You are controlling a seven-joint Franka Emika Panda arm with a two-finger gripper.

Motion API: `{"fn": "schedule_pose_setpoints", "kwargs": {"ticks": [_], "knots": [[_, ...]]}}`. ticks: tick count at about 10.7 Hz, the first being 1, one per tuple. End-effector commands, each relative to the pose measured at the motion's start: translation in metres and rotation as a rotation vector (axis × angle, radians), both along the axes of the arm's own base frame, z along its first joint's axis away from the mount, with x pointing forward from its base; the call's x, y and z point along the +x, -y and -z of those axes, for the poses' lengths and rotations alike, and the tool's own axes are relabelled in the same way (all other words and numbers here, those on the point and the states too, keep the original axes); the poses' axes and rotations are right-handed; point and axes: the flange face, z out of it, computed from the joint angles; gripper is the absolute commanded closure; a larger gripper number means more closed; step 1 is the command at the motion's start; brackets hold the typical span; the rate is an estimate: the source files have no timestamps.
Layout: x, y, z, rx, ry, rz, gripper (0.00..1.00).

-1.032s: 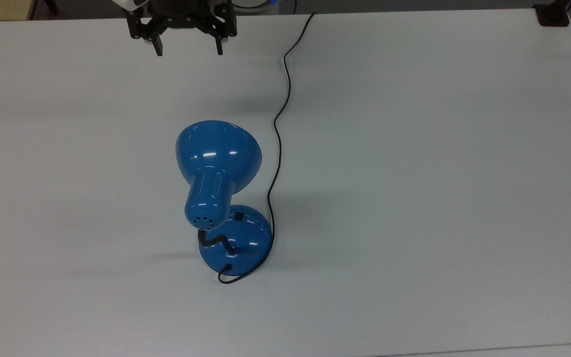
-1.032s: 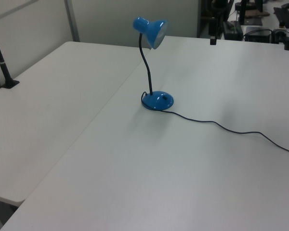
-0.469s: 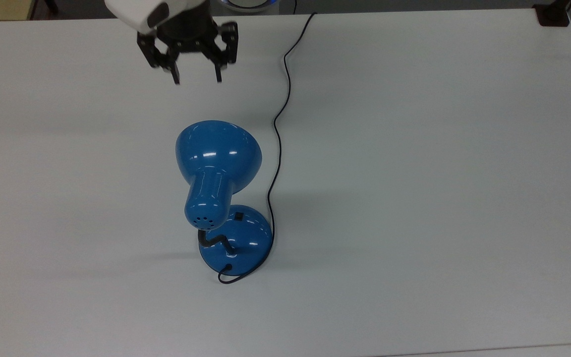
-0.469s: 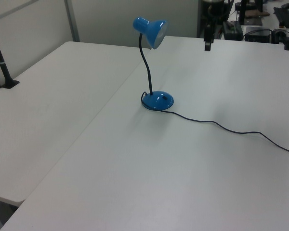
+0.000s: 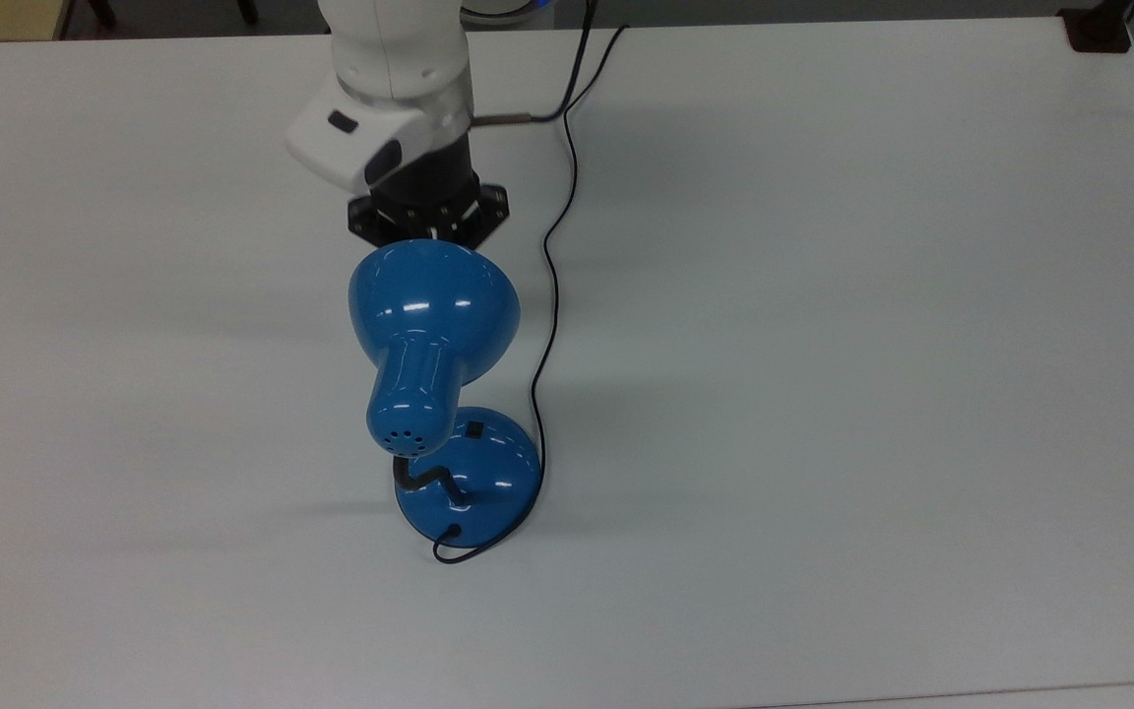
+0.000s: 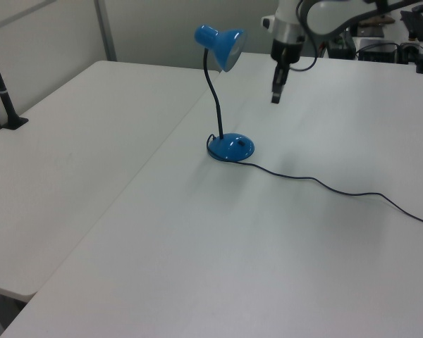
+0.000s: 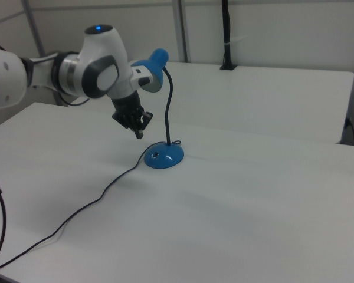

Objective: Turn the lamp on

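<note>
The lamp stands upright near the middle of the white table (image 5: 823,394). It has a glossy blue shade (image 5: 434,300), a black bent gooseneck (image 6: 215,98) and a round blue base (image 5: 473,473) with a small black switch (image 5: 474,429). My white arm (image 5: 395,108) reaches in from the top view's upper edge, its black wrist just beyond the shade. My gripper (image 6: 275,97) hangs in the air, pointing down, to the left view's right of the gooseneck and apart from the lamp. In the right view my gripper (image 7: 140,133) is above and left of the base (image 7: 163,157).
A thin black cord (image 5: 552,295) snakes from the base to the top view's upper edge, passing right of my arm. A second white table (image 6: 63,141) adjoins on the left view's left, with a black post (image 6: 3,91). A black clamp (image 5: 1099,30) sits at the top view's upper right corner.
My arm has come in from the table's far edge toward the lamp and lowered. The gripper now sits close behind the shade. The lamp and cord have not moved.
</note>
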Motion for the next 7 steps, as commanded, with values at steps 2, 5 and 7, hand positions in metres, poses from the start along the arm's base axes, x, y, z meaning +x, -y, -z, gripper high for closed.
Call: {"fn": "schedule_pose_setpoints", "kwargs": {"ticks": [2,5,7], "knots": [[0.046,-0.023,0.066,0.017,0.101,0.061,1.0],[0.056,-0.028,0.093,0.007,0.103,0.08,1.0],[0.068,-0.03,0.119,0.0,0.162,0.114,1.0]]}}
